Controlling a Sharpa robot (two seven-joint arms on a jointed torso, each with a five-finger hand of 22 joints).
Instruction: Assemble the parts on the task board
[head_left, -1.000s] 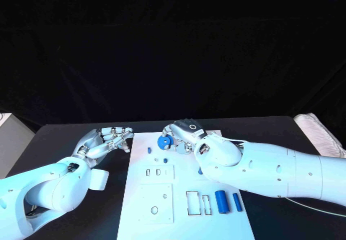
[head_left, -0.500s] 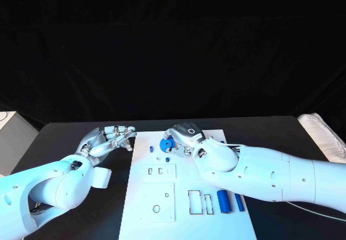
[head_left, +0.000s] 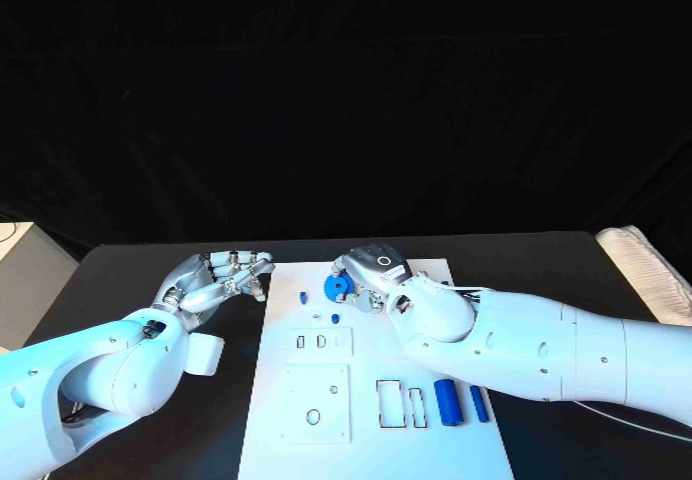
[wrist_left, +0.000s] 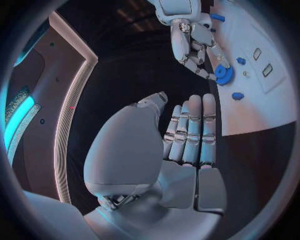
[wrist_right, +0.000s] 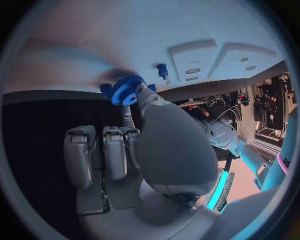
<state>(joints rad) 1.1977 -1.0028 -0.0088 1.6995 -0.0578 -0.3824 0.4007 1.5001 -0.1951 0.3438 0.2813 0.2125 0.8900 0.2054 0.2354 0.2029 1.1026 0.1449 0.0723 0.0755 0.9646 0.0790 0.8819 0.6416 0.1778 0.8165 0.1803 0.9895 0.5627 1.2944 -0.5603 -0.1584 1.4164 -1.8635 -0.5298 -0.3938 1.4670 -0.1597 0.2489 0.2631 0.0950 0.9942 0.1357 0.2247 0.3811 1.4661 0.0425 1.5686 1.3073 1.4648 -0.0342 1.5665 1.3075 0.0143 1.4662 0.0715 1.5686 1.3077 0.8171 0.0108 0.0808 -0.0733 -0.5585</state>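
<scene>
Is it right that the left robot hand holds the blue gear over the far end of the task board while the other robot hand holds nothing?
Not quite: the right robot hand holds the blue gear over the far end of the task board, as the head view shows. The left robot hand holds nothing.

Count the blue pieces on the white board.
6, though the arms may hide more: gear held by the right hand; two pegs nearby; one beside the right arm; two cylinders at the near right.
</scene>
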